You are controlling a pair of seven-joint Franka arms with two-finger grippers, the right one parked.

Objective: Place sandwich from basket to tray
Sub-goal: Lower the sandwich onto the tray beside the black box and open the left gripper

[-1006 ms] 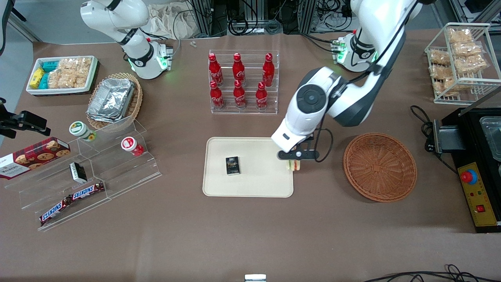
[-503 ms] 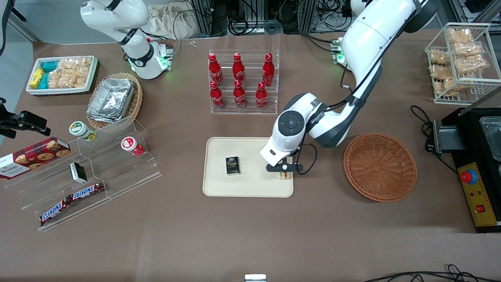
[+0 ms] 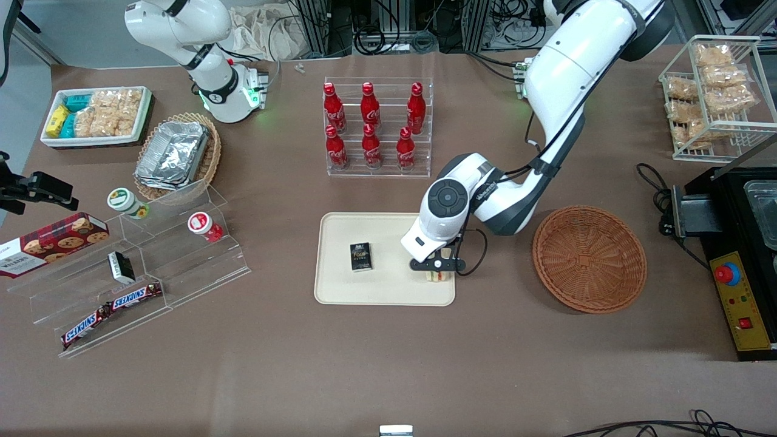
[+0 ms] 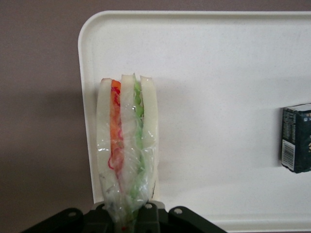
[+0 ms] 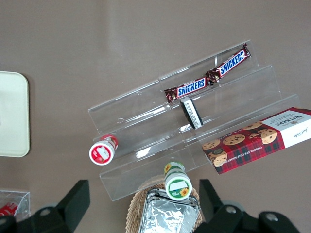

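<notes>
- Bright, even light, apparently from overhead, fills the front view; shadows beneath the basket (image 3: 589,260) are soft and short.
- Beside the tray (image 4: 233,63), the brown table (image 4: 39,97) darkens into a broad shadow in the left wrist view.
- The sandwich (image 4: 126,150) wrap shows small glints; the gripper (image 4: 127,218) body below it looks slightly soft, perhaps out of focus.

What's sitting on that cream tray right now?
On the tray lies a small dark box. The gripper holds the wrapped sandwich over the tray's edge nearest the basket. Whether the sandwich touches the tray cannot be seen; the gripper covers its base.
</notes>
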